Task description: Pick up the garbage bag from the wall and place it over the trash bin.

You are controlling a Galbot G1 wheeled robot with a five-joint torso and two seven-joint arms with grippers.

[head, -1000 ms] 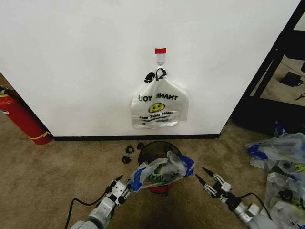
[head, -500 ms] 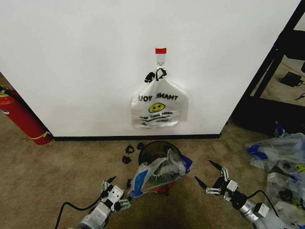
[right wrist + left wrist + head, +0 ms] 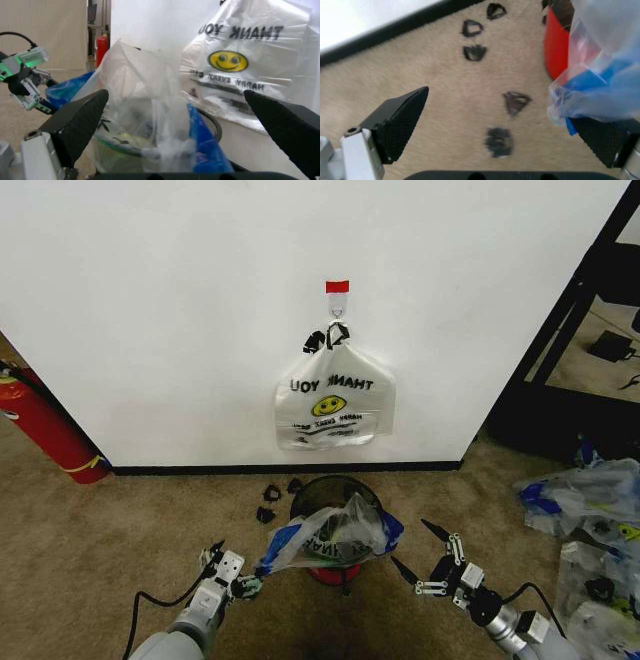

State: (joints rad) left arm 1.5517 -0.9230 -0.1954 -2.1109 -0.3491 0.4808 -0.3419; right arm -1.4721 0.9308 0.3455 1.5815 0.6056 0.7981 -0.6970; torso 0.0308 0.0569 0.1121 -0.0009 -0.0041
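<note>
Garbage bag (image 3: pixel 325 540) plastic, see-through with blue patches, is draped over the top of the trash bin (image 3: pixel 333 498), which stands on the carpet just in front of the wall (image 3: pixel 200 310). One blue corner of the bag is stretched out toward the left end effector (image 3: pixel 232 576), low on the left of the head view. In the left wrist view that corner (image 3: pixel 592 97) is seen resting against one of the two widely spread fingers (image 3: pixel 602 138), with nothing clamped between them. The right end effector (image 3: pixel 420 561) is held apart from the bag on its other side, fingers spread wide and nothing gripped; through its camera the bag (image 3: pixel 150 112) and the mesh rim of the bin (image 3: pixel 207 120) are seen ahead. A whiter smiley bag (image 3: pixel 333 402) is hung from a hook (image 3: pixel 338 307) under a red tape strip (image 3: pixel 338 286). A red fire extinguisher (image 3: pixel 45 425) is leaned at the wall on the left.
</note>
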